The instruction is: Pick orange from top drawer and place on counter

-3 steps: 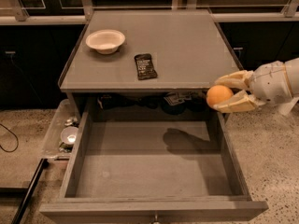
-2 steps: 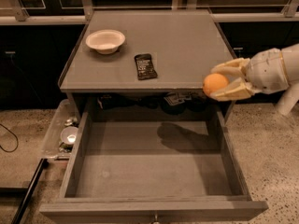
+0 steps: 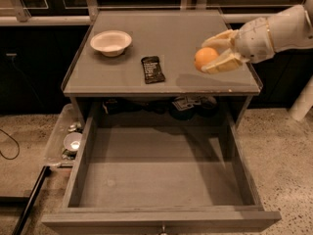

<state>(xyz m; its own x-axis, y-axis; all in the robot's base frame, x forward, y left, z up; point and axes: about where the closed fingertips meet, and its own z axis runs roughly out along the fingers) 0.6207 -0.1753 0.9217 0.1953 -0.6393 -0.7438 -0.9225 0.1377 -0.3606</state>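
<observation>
Now, gripper (image 3: 209, 57) tight around round, axisless orange (image 3: 202, 58) over right side of counter (image 3: 171, 33).

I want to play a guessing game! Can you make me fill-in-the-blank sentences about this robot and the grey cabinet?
1. The gripper is shut on the ____, holding it over the right side of the counter.
2. The top drawer below is pulled ____.
3. The bowl on the counter is ____ in colour.

Missing words: orange; open; white.
</observation>
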